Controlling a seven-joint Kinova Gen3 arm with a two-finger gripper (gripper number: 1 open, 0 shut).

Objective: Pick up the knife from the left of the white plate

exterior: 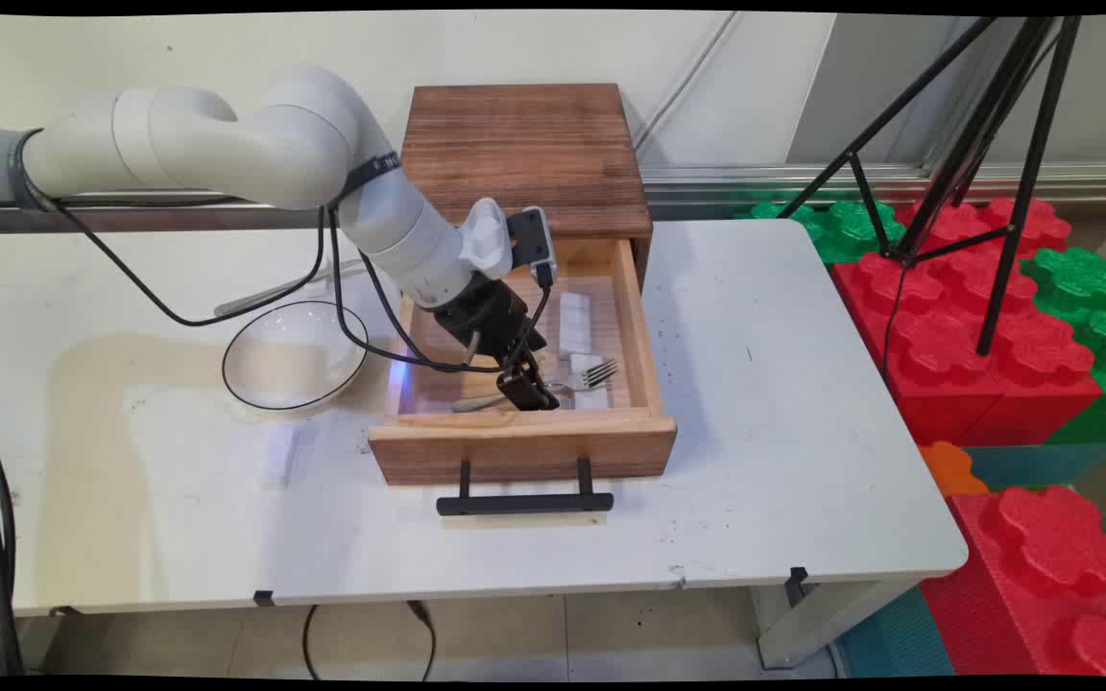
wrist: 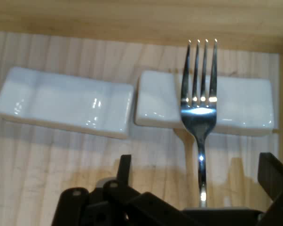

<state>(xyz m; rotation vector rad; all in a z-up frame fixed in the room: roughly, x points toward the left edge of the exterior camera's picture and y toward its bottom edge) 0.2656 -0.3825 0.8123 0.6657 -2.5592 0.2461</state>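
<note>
A wooden drawer point(exterior: 644, 336) stands pulled out of a small wooden cabinet point(exterior: 524, 154). Inside lies a metal fork point(exterior: 594, 374), its tines resting on a white ceramic rest point(exterior: 588, 363). A second white rest point(exterior: 574, 321) lies farther back. My gripper point(exterior: 526, 389) reaches down into the drawer over the fork's handle. In the hand view the fork point(wrist: 200, 113) points away from me across the right rest point(wrist: 245, 106), with the other rest point(wrist: 66, 101) to its left. My gripper point(wrist: 199, 172) is open, one finger on each side of the handle and apart from it.
A white bowl point(exterior: 294, 355) with a black rim sits on the table left of the drawer, with a long utensil point(exterior: 265, 297) behind it and a small white block point(exterior: 279, 453) in front. The drawer's black handle point(exterior: 524, 501) juts forward. A tripod point(exterior: 975, 173) and foam blocks point(exterior: 985, 355) stand at right.
</note>
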